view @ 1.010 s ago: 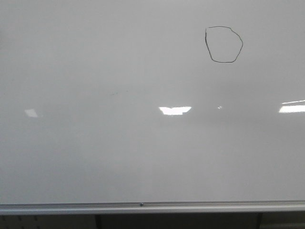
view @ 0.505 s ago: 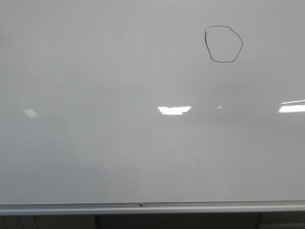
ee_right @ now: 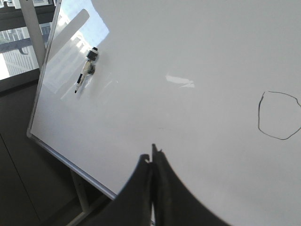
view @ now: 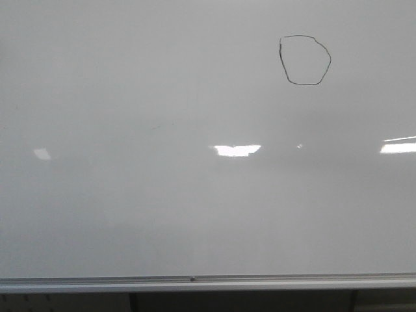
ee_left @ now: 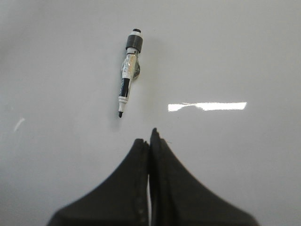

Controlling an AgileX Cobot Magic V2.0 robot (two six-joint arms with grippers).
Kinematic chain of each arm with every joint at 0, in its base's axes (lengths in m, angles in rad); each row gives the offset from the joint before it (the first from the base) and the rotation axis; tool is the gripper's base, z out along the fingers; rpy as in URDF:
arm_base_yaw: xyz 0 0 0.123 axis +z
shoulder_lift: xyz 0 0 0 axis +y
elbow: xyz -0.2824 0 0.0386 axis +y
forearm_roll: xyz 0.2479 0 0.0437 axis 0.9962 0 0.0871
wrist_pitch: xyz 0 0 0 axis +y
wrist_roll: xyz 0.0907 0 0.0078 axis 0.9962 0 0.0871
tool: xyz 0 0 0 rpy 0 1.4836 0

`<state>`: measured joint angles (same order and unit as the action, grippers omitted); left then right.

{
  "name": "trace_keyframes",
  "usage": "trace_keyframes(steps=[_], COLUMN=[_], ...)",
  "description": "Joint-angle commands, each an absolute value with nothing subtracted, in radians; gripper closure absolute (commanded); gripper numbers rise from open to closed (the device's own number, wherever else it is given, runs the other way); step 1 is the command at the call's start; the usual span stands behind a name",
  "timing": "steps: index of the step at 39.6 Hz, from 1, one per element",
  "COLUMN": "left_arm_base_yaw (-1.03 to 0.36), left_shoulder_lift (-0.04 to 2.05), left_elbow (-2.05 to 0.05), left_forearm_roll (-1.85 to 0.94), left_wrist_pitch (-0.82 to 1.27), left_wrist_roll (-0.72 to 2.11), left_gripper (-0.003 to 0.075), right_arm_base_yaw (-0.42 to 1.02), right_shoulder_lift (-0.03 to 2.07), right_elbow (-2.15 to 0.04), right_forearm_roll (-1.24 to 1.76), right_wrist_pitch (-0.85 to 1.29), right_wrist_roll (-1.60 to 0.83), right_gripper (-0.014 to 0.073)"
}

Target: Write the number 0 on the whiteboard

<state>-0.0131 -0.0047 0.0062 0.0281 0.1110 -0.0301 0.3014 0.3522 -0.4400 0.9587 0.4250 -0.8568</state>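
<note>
A thin black number 0 [view: 305,60] stands as a closed, slightly angular loop at the upper right of the pale glossy whiteboard [view: 162,214]. The right wrist view shows the same number 0 [ee_right: 279,116] on the whiteboard [ee_right: 197,52]. A black and white marker [ee_left: 129,73] lies uncapped on the whiteboard [ee_left: 235,56], a short way beyond my left gripper [ee_left: 149,140], which is shut and holds nothing. My right gripper [ee_right: 152,157] is shut and empty too, well apart from the marker [ee_right: 86,68]. Neither gripper shows in the front view.
A silver metal strip [view: 208,282] runs along the board's near edge, with dark stand legs below it. Bright light reflections [view: 238,150] sit across the board's middle. In the right wrist view the board's edge [ee_right: 70,162] and a window lie beyond it.
</note>
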Motion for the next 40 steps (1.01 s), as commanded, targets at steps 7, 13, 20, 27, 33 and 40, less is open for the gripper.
trace_keyframes(steps=[7, 13, 20, 27, 33, 40], left_arm_base_yaw=[-0.020, -0.020, -0.020, -0.020, -0.020, -0.020], left_shoulder_lift=[-0.022, -0.022, -0.022, -0.022, -0.022, -0.022], left_elbow=[0.028, 0.028, 0.028, 0.028, 0.028, 0.028], left_forearm_roll=[0.030, 0.030, 0.030, 0.030, 0.030, 0.030], left_wrist_pitch=[0.023, 0.023, 0.023, 0.023, 0.023, 0.023], left_wrist_roll=[-0.042, -0.042, -0.042, -0.042, -0.042, -0.042], left_gripper=[0.0740, 0.0740, 0.0740, 0.0740, 0.0740, 0.0740], right_arm_base_yaw=[0.297, 0.297, 0.297, 0.297, 0.255, 0.126], right_shoulder_lift=[0.359, 0.359, 0.359, 0.354, 0.297, 0.203], right_elbow=[-0.465, -0.465, -0.465, -0.454, -0.375, -0.254], right_forearm_roll=[0.984, 0.984, 0.984, 0.952, 0.830, 0.595], right_wrist_pitch=[0.384, 0.384, 0.377, 0.300, 0.198, 0.161], right_wrist_roll=[-0.860, -0.860, -0.860, -0.860, -0.814, -0.569], right_gripper=[0.0662, 0.0662, 0.0662, 0.0662, 0.0662, 0.0662])
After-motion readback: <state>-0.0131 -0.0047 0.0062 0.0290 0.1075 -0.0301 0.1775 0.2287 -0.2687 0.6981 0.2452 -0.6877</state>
